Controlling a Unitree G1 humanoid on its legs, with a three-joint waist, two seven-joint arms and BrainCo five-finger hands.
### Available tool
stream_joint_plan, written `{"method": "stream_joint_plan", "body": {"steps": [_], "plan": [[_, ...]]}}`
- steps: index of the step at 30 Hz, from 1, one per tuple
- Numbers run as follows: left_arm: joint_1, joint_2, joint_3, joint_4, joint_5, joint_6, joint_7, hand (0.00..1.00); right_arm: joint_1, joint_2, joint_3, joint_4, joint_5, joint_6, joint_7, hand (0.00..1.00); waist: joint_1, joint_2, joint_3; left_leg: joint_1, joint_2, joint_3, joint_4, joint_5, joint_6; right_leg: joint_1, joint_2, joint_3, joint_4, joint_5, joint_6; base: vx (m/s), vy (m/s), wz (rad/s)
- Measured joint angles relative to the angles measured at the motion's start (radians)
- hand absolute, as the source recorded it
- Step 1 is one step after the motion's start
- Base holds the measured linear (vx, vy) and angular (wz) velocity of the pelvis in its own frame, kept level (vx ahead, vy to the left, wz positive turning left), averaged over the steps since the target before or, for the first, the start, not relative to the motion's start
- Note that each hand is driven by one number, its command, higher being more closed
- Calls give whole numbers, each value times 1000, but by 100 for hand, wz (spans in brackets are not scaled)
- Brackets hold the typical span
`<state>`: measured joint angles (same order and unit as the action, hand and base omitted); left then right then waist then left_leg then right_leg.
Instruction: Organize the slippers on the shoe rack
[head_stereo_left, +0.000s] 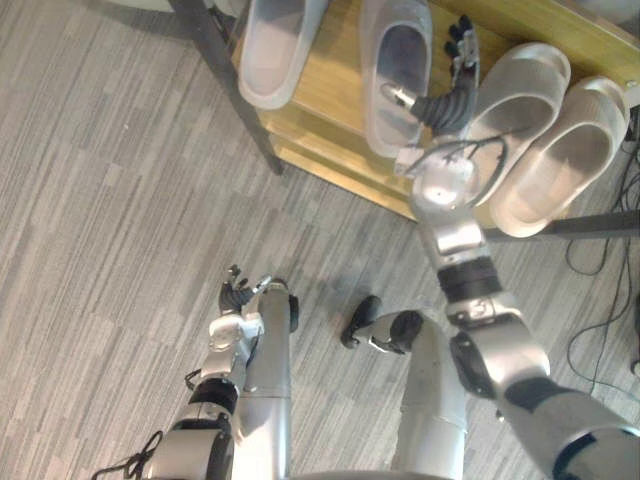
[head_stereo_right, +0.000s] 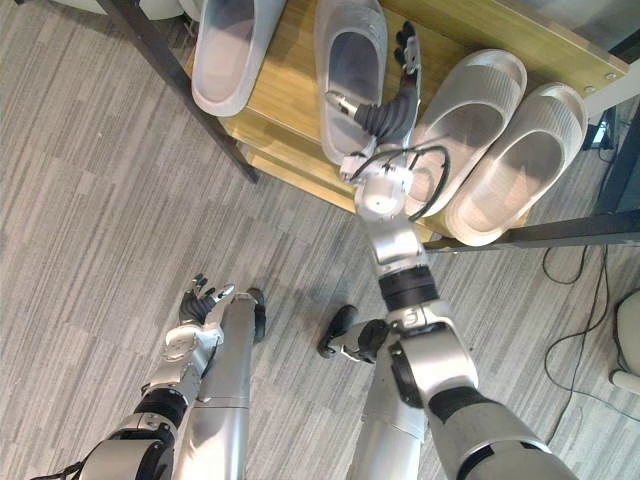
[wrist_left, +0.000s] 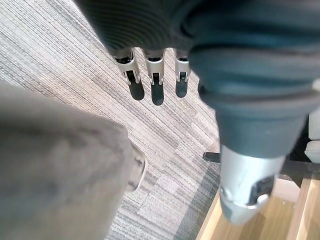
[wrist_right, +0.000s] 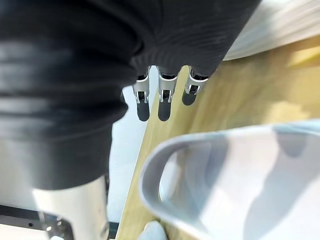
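Four slippers lie on the wooden shoe rack shelf (head_stereo_left: 330, 130): two pale grey ones (head_stereo_left: 275, 50) (head_stereo_left: 395, 60) on the left and two cream ones (head_stereo_left: 520, 95) (head_stereo_left: 565, 160) on the right. My right hand (head_stereo_left: 452, 98) reaches over the shelf between the second grey slipper and the first cream one. It is open, its fingers (wrist_right: 143, 102) straight and its thumb stretched across the grey slipper's opening (wrist_right: 225, 185). It holds nothing. My left hand (head_stereo_left: 236, 296) hangs low over the carpet, open and empty, fingers (wrist_left: 156, 85) relaxed.
The rack's black metal leg (head_stereo_left: 235, 85) slants down to the carpet at the left, and a black bar (head_stereo_left: 590, 228) runs under the shelf's right end. Loose cables (head_stereo_left: 610, 300) and a white object (head_stereo_right: 627, 340) lie on the floor at the right.
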<state>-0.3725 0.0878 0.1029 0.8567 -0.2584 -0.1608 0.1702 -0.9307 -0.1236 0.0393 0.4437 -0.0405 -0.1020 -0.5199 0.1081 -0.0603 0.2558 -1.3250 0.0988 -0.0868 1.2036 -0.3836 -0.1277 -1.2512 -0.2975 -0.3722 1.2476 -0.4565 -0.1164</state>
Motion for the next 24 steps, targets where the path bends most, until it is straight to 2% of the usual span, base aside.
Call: {"method": "stream_joint_plan", "body": {"steps": [5, 9, 13, 24], "plan": [[0, -6, 21, 0, -1, 4, -3, 0, 16, 36, -16, -20, 58, -12, 18, 0, 0, 0, 0, 0, 0, -3, -15, 6, -2, 3, 2, -7, -13, 3, 1, 20, 47, 2], [1, -10, 30, 7, -1, 19, -6, 0, 35, 55, -34, -28, 165, -32, 46, 0, 0, 0, 0, 15, -2, -4, -29, 7, -1, 19, 2, -12, -28, 5, 0, 36, 62, 2], [1, -12, 36, 17, -1, 19, -9, 0, 35, 75, -37, -28, 223, -53, 57, 0, 1, 0, 0, 23, -3, -6, -37, 8, -1, 29, 2, -15, -33, 4, 6, 23, 68, 3], [1, -16, 38, 15, -2, 13, -22, 0, -6, 82, -36, 42, 438, -116, 126, 0, 5, 0, 0, 17, -9, -15, -40, 11, -7, 29, -1, -23, -34, -3, 18, 8, 60, 2]]}}
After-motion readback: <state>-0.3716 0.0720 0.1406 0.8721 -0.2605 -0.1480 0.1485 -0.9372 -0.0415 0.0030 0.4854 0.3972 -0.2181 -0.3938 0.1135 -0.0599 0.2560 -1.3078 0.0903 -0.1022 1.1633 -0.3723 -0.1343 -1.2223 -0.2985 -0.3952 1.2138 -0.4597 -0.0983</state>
